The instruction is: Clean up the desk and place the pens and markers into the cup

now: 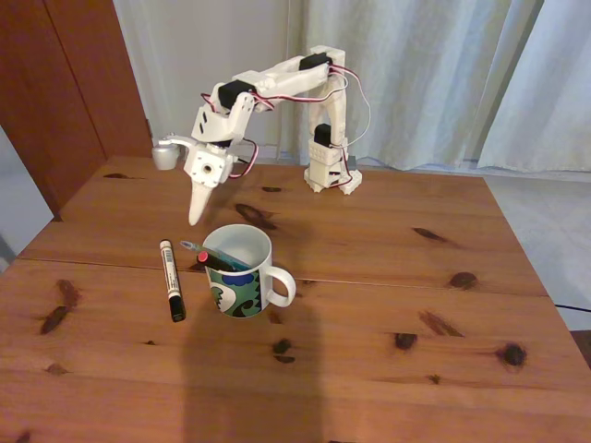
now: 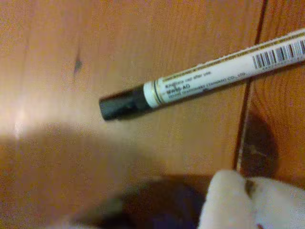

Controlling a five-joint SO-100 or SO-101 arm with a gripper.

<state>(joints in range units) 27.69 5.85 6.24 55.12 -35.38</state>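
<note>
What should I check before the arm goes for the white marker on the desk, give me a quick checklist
1. White marker lies flat on the desk, left of the cup in the fixed view, nothing on top: ok.
2. Marker clear of the cup for a grasp: ok, a small gap shows.
3. Gripper is empty: ok, it hangs above the desk behind the marker, holding nothing.
4. Fingers open enough to straddle the marker: cannot tell.
5. Camera sees the target: ok, the marker's black cap shows in the wrist view.
6. Room left in the cup: ok, the teal pen and the red-ended pen lean to one side.
</note>
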